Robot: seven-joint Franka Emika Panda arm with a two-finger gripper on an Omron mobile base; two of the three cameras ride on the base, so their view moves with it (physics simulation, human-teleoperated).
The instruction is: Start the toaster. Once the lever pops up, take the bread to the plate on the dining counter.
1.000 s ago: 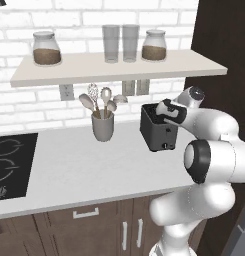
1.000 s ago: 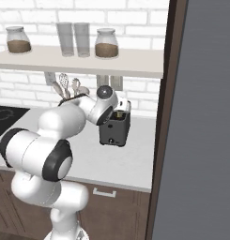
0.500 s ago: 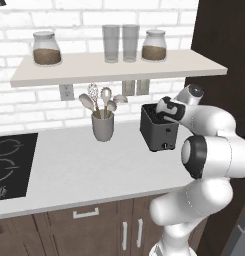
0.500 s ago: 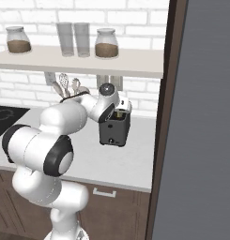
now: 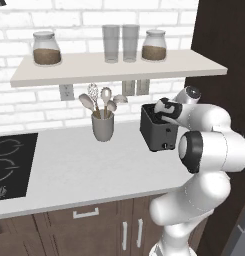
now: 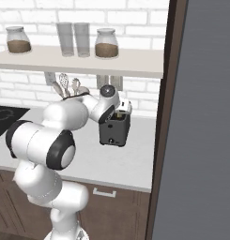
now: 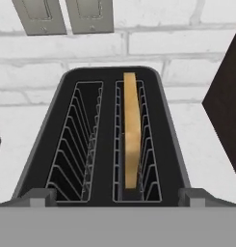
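Arm (image 5: 209, 150): glossy white rounded shell segments, dark grey/black discs capping the joints (big one at the elbow). White wrist, small dark cap on top. Gripper (image 5: 163, 111) white body with black patches, sits above the toaster (image 5: 156, 131).

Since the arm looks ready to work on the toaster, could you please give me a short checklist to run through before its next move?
1. Bread seated in a slot: ok, it stands on edge in the right-hand slot of the hand view; the other slot holds nothing.
2. Gripper lined up with the toaster: ok, it hangs just above the top, looking down at a slant into the slots.
3. Jaws open and holding nothing: ok.
4. Lever position: cannot tell, no view shows it clearly.
5. Room beside the toaster: ok, the utensil cup stands well apart on the worktop.
6. Dark panel close on the toaster's far side: not ok for wide swings.
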